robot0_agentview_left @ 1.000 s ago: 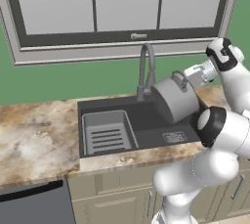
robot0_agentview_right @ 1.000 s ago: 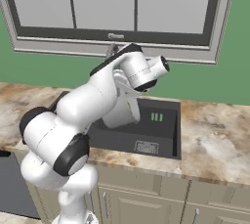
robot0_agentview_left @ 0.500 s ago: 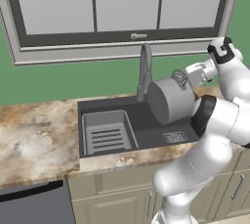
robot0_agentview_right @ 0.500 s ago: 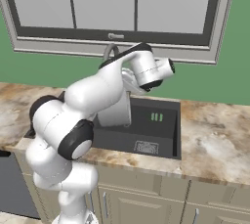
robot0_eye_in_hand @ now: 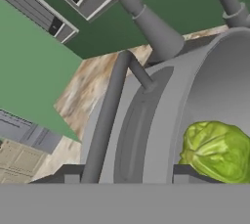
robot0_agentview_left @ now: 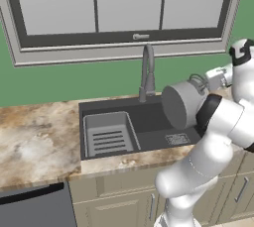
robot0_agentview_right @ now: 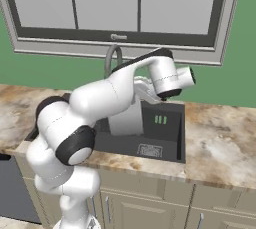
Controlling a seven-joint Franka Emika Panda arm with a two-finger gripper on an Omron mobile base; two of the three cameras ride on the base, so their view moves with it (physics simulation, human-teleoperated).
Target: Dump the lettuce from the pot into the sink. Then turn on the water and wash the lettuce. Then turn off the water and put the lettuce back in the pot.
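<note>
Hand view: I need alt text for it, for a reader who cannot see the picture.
Close-up along the gripper, whose dark fingertips sit on either side of the rim of a tilted silver-grey pot, with a bright-green lettuce inside it at lower right. The pot's dark looped handle runs up the middle, and the grey faucet, marbled counter and green wall lie beyond.

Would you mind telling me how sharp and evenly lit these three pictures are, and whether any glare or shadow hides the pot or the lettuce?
Left base view: flat, even rendered light, no glare; the tilted pot reads clearly above the sink. Right base view: equally even, but the arm covers most of the pot. Hand view: slightly soft and blocky up close, yet the lettuce stays bright and unshadowed inside the pot.
</note>
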